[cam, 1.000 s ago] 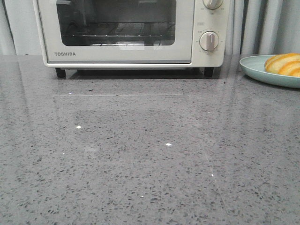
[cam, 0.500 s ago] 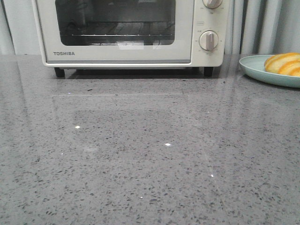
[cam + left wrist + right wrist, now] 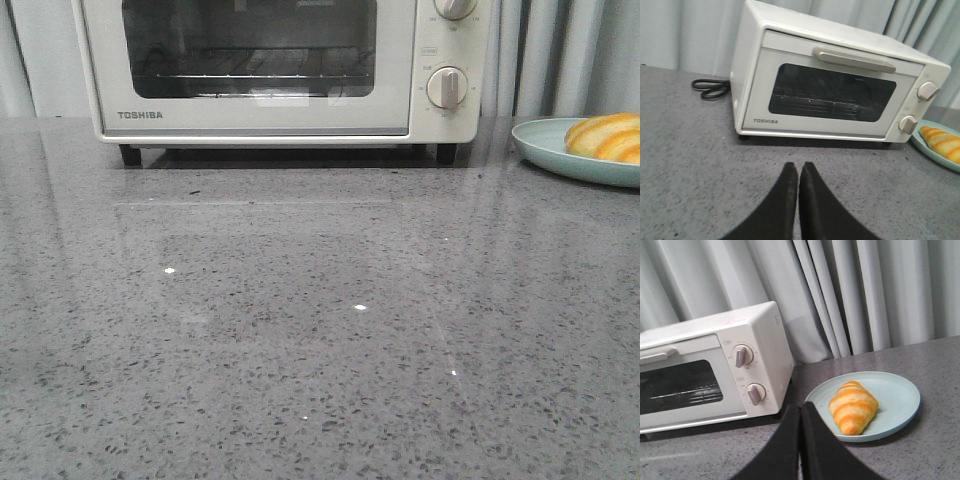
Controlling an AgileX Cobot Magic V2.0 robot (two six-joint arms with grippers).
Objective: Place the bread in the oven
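Note:
The cream-white TOSHIBA oven (image 3: 270, 70) stands at the back of the grey counter with its glass door closed; it also shows in the left wrist view (image 3: 835, 95) and the right wrist view (image 3: 710, 375). The bread (image 3: 852, 407), golden-orange with cream stripes, lies on a pale blue plate (image 3: 900, 395) right of the oven; in the front view the bread (image 3: 605, 135) is at the right edge. My left gripper (image 3: 798, 167) is shut and empty, well in front of the oven door. My right gripper (image 3: 800, 407) is shut and empty, short of the plate. Neither gripper shows in the front view.
A black power cord (image 3: 710, 89) lies coiled on the counter beside the oven's left side. Grey curtains (image 3: 865, 295) hang behind the oven and plate. The oven has a long handle (image 3: 854, 60) along the top of its door and two knobs (image 3: 446, 87) on its right.
The front view has shifted very slightly; the oven and plate stand as before.

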